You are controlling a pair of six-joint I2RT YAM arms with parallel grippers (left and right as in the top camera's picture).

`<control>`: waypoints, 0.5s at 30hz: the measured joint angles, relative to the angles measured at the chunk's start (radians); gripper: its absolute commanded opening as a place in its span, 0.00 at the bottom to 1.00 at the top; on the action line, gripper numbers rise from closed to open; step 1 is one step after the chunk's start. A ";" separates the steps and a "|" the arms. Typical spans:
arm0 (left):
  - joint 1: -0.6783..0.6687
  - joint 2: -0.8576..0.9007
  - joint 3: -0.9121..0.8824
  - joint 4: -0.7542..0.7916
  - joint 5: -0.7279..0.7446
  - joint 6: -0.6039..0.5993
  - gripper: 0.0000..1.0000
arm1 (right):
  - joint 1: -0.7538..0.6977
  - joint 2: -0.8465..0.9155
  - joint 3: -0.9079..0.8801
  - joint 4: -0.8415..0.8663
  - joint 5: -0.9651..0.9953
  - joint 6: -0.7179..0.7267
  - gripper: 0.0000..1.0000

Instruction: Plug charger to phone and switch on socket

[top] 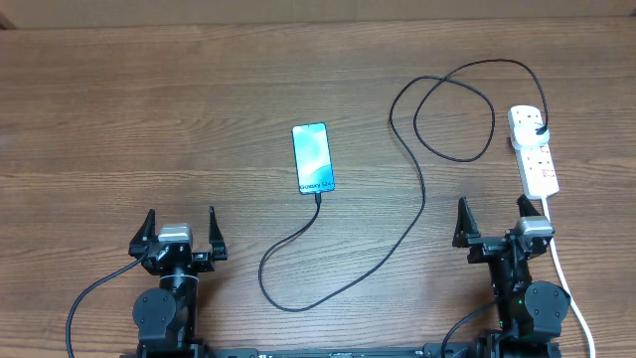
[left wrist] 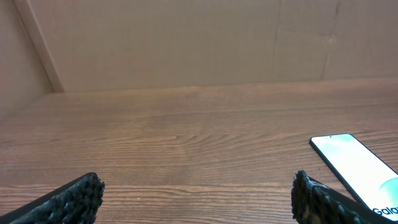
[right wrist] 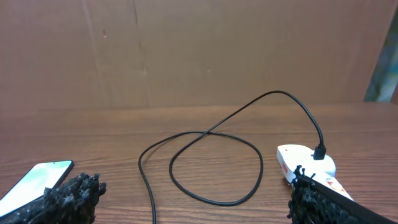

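**Phone wired up, switch unclear**

Phone [top: 313, 157] lies upper centre of the overhead frame with its screen lit. The charger [top: 421, 199] meets its lower edge, and I'd judge it plugged in. The cable swings down, loops right, then climbs to the socket [top: 537, 164] at the right edge, where the black plug [right wrist: 320, 151] sits seated. Left to settle is the switch, which is too small to read as on or off.

Left gripper [top: 180, 214] and right gripper [top: 492, 202] sit along the bottom edge, jaws spread wide, holding nothing. Both are well apart from the phone.

The right wrist view shows the plug standing in the strip and the cable loop. The left wrist view offers most of the phone on the table [left wrist: 186, 137], with no cable in sight.
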 measured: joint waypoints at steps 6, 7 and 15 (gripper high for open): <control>0.000 0.000 0.000 0.000 0.000 0.000 1.00 | 0.000 0.000 0.000 0.000 0.005 0.001 1.00; 0.000 0.000 0.000 0.000 0.000 0.000 1.00 | 0.000 0.000 0.000 0.000 0.005 0.000 1.00; 0.000 0.000 0.000 0.000 0.000 0.000 1.00 | 0.000 0.000 0.000 0.000 0.006 0.000 1.00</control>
